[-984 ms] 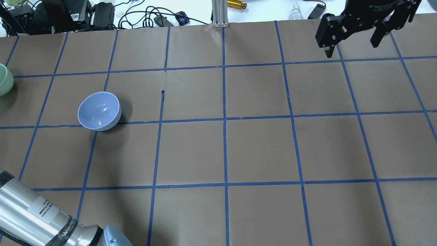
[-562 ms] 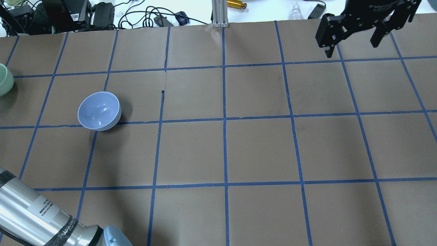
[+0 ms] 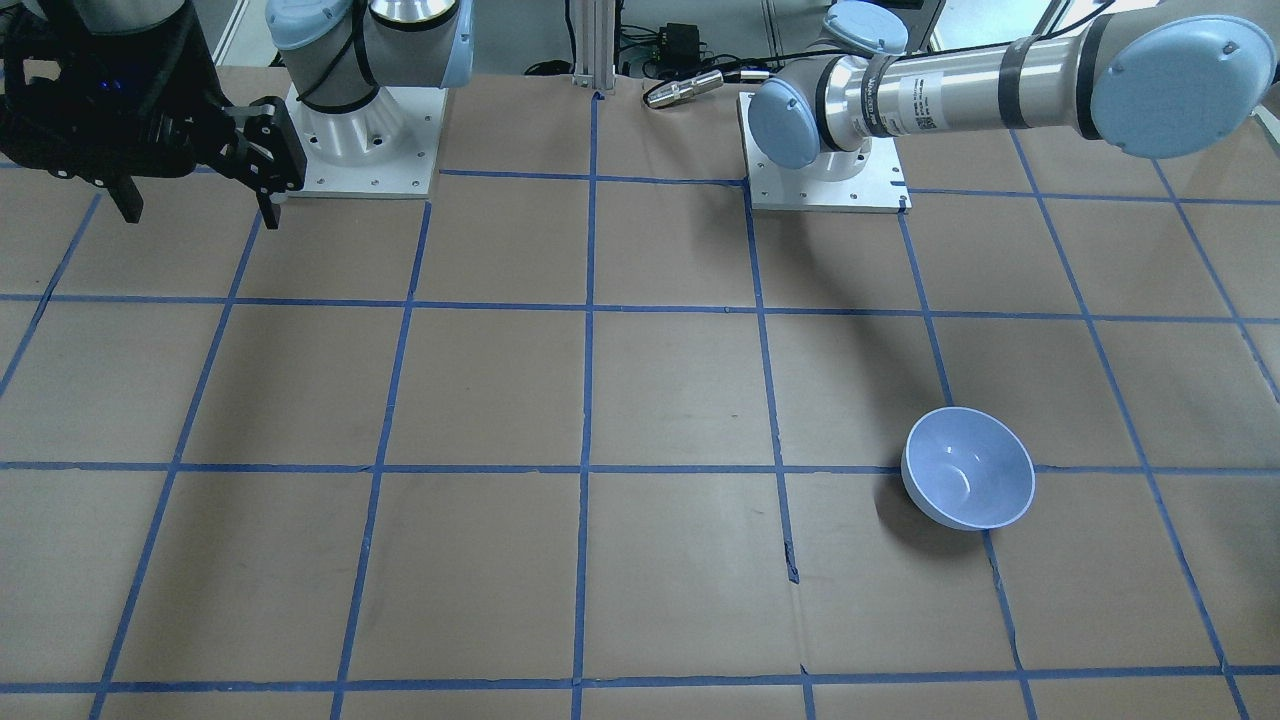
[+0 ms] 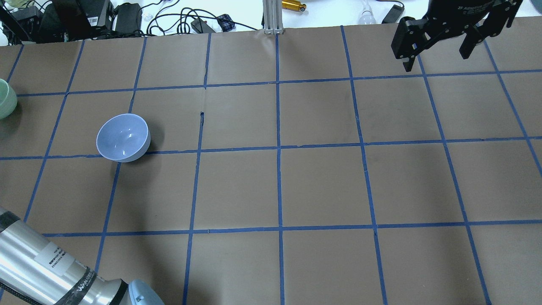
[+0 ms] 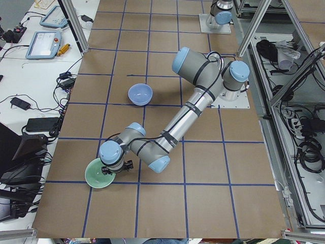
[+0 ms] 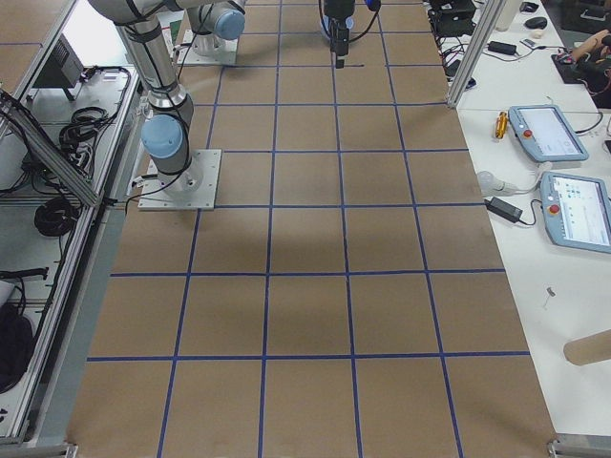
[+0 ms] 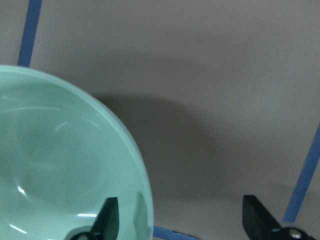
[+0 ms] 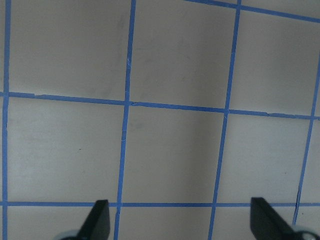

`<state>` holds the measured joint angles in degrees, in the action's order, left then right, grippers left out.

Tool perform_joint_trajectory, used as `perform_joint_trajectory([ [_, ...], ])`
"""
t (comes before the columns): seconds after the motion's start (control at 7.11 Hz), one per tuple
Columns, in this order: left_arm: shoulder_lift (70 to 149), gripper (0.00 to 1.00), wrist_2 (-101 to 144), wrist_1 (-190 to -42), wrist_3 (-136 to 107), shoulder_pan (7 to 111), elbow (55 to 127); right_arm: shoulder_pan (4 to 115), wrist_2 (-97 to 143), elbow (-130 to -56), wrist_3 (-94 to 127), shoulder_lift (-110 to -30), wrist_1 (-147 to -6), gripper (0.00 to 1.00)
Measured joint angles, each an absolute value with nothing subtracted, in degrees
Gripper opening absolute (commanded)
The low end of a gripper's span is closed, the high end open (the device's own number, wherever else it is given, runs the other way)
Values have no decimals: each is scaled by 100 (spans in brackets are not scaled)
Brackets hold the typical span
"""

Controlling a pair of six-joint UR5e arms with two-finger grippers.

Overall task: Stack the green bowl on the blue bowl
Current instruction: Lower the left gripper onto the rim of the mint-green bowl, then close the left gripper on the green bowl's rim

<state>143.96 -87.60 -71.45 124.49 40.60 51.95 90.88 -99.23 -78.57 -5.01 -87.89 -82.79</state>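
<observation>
The green bowl (image 4: 6, 100) sits at the table's far left edge; it also shows in the exterior left view (image 5: 98, 179) and fills the lower left of the left wrist view (image 7: 60, 165). My left gripper (image 7: 181, 221) is open and straddles its rim, with one finger (image 7: 108, 218) inside the bowl and the other outside. The blue bowl (image 4: 123, 137) stands upright and empty to the right of the green bowl, apart from it; it also shows in the front view (image 3: 968, 480). My right gripper (image 4: 436, 57) is open and empty, high over the far right corner.
Brown paper with a blue tape grid (image 4: 278, 148) covers the table. Cables and power bricks (image 4: 127, 19) lie beyond the far edge, next to an aluminium post (image 4: 272, 17). The left arm's silver link (image 4: 38, 264) crosses the near left corner.
The left arm's link at the near left has shifted very slightly. Both bowls and the right gripper stay where they were.
</observation>
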Motion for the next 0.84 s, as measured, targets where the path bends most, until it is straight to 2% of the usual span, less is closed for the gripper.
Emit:
perform_joint_trajectory([
  [0.14,14396,52,-8756,-7146,12487,4063,5195,9088,-9923,-7857,-501,-8789,-8279,100],
  [0.28,14396,45,-8755,-7143,12505,4066,5194,9088,-9923,-7857,-501,-8789,-8279,100],
  [0.56,14396,16,-8756,-7109,12514,4072,5194,9088,-9923,-7857,-501,-8789,-8279,100],
  [0.7,14396,6,-8762,-7056,12518,4075,5194,9088,-9923,-7857,-501,-8789,-8279,100],
  [0.84,14395,0,-8767,-7029,12521,4080,5194,9088,-9923,-7857,-501,-8789,-8279,100],
])
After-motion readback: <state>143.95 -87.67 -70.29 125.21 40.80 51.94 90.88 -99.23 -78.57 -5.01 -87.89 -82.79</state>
